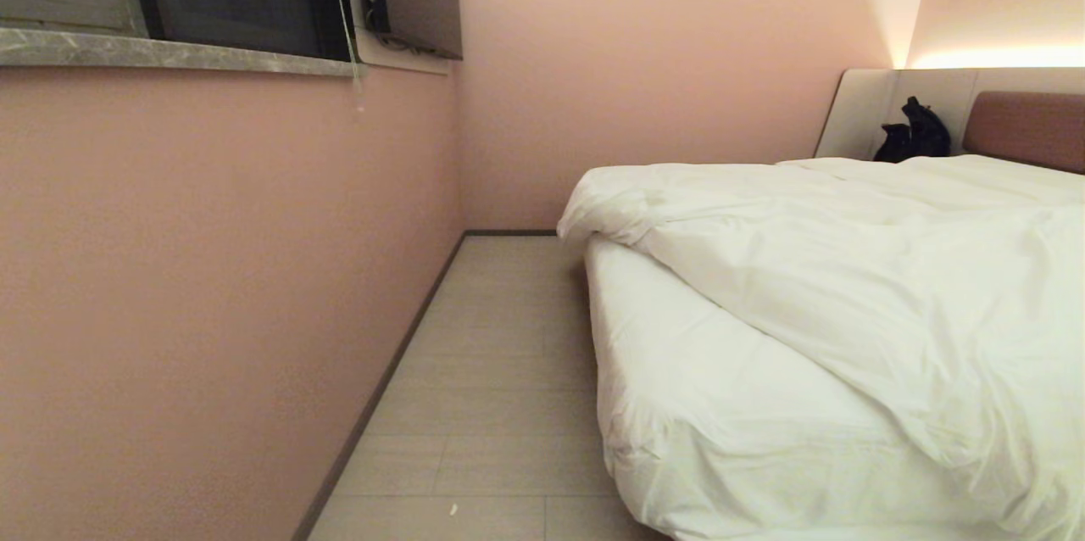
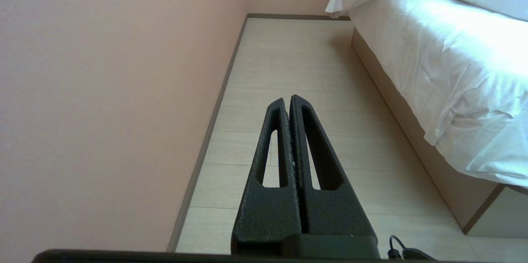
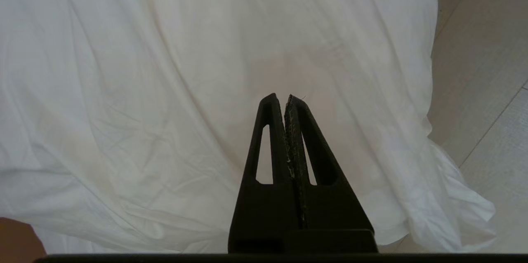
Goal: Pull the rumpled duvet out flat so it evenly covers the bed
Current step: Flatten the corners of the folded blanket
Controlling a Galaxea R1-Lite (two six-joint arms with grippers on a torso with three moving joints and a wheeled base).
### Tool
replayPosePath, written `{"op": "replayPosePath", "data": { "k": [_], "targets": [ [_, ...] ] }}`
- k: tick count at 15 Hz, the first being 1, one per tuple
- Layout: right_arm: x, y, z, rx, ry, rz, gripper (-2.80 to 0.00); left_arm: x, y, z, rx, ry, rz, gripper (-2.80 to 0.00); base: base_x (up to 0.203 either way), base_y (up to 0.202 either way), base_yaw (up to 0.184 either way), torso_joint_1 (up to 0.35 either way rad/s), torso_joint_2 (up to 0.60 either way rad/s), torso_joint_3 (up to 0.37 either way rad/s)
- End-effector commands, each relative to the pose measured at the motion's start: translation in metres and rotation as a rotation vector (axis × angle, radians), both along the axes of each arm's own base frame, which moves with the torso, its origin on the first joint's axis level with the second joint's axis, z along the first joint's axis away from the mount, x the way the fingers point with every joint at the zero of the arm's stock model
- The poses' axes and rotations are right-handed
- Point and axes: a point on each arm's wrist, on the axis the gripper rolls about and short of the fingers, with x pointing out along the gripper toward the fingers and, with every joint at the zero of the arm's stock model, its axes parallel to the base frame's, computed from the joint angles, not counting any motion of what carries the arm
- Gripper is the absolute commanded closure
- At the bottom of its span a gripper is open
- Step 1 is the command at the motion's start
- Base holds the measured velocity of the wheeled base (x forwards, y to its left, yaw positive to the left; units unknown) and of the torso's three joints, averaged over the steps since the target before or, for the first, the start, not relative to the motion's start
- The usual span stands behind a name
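Right claw (image 3: 285, 97) — above duvet (image 3: 144, 90)

The puffy white duvet (image 1: 848, 270) lies creased and askew on the bed (image 1: 703, 414), leaving the sheeted near-left corner of the mattress bare.

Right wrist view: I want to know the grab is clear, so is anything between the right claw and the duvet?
Nothing visible is. The right claw, fingers shut and empty, points straight at the duvet, with only open air between them. The left claw is shut over the floor beside the bed.
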Motion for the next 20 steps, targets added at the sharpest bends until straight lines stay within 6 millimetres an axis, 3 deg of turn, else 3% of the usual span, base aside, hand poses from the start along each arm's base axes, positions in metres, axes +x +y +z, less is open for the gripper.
{"op": "replayPosePath", "data": {
  "k": [1,2,3,8,13,16,18,20],
  "targets": [
    [0.002,-0.002,-0.007,0.019,-0.023,0.046,0.00,0.000,0.000,0.000,-0.001,0.000,0.000,0.00,0.000,0.000,0.000,0.000,0.00,0.000],
    [0.004,-0.006,-0.015,0.015,-0.024,0.046,0.00,0.000,0.000,0.000,-0.001,0.000,0.000,0.00,0.000,0.000,0.000,0.000,0.00,0.000],
    [0.006,-0.009,-0.021,0.013,-0.024,0.045,-2.80,0.000,0.000,0.000,-0.001,0.000,0.000,0.00,0.000,0.000,0.000,0.000,0.00,0.000],
    [0.019,-0.028,-0.054,0.021,-0.015,0.039,-2.80,0.000,0.000,0.000,-0.001,0.000,-0.001,0.00,0.000,0.000,0.000,0.000,0.00,0.000],
    [0.026,-0.038,-0.064,0.012,-0.027,0.047,-2.80,0.000,0.000,0.000,-0.001,0.000,0.000,0.00,0.000,0.000,0.000,0.000,0.00,0.000],
    [0.046,-0.038,-0.087,-0.028,-0.055,0.124,-2.80,0.000,0.000,0.000,-0.001,0.000,0.000,0.00,0.000,0.000,0.000,0.000,0.00,0.000],
    [0.050,-0.037,-0.089,-0.037,-0.062,0.140,-2.80,0.000,0.000,0.000,-0.001,0.000,0.000,0.00,0.000,0.000,0.000,0.000,0.00,0.000],
    [0.072,-0.026,-0.092,-0.050,-0.113,0.220,-2.80,0.000,0.000,0.000,-0.001,0.000,0.000,0.00,0.000,0.000,0.000,0.000,0.00,0.000]
  ]
}}
